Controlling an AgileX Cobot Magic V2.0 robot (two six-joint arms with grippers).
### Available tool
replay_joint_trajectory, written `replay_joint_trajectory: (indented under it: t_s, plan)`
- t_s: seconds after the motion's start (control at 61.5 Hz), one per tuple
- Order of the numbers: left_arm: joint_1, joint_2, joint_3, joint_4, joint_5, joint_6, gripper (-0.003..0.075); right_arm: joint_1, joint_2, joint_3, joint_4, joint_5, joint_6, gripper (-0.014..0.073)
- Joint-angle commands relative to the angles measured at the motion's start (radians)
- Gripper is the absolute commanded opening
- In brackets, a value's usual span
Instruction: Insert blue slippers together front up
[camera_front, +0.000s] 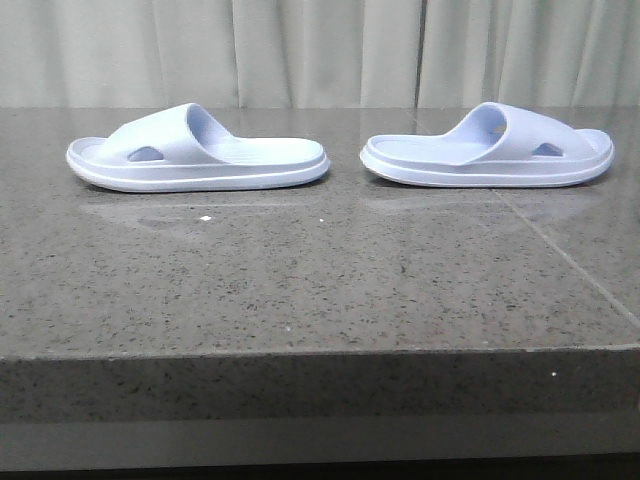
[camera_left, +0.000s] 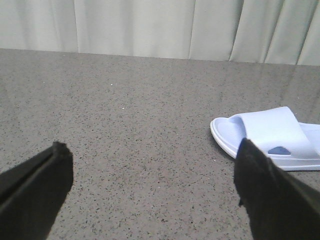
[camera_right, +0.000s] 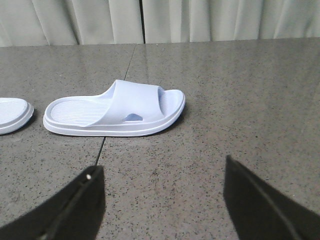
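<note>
Both hands wide apart, empty.

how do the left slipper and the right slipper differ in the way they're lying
The left slipper has its toe end pointing toward the table's left, heel toward the middle; the right slipper is mirrored, toe end toward the right. So their heels face each other across a gap, not touching. The left slipper's side hole sits left of its strap, the right slipper's on the right. Both are pale blue, sole down, flat on the grey stone table, untouched by either hand.

A speckled grey stone desk fills the foreground, a thin seam crossing its right side. Pale pleated curtains hang behind it.
</note>
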Motion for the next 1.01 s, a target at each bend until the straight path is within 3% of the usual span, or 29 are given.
replay_joint_trajectory:
  t_s: [0.0, 0.439, 0.634, 0.796, 0.991]
  plan:
    - [0.001, 0.011, -0.036, -0.011, -0.073, -0.010, 0.0667, -0.004, 0.017, -0.037, -0.015, -0.078, -0.004, 0.0600]
    - [0.001, 0.019, -0.039, -0.071, -0.097, -0.010, 0.0597, -0.004, 0.017, -0.037, -0.015, -0.082, -0.004, 0.0600]
    - [0.001, 0.193, -0.149, -0.152, 0.062, -0.010, 0.0597, -0.004, 0.017, -0.037, -0.014, -0.084, -0.004, 0.0600]
    - [-0.019, 0.428, -0.321, -0.318, 0.221, 0.097, 0.0597, -0.004, 0.017, -0.037, -0.014, -0.084, -0.004, 0.0600]
    - [-0.034, 0.672, -0.462, -0.651, 0.223, 0.351, 0.0597, -0.004, 0.017, -0.037, -0.014, -0.078, -0.004, 0.0600]
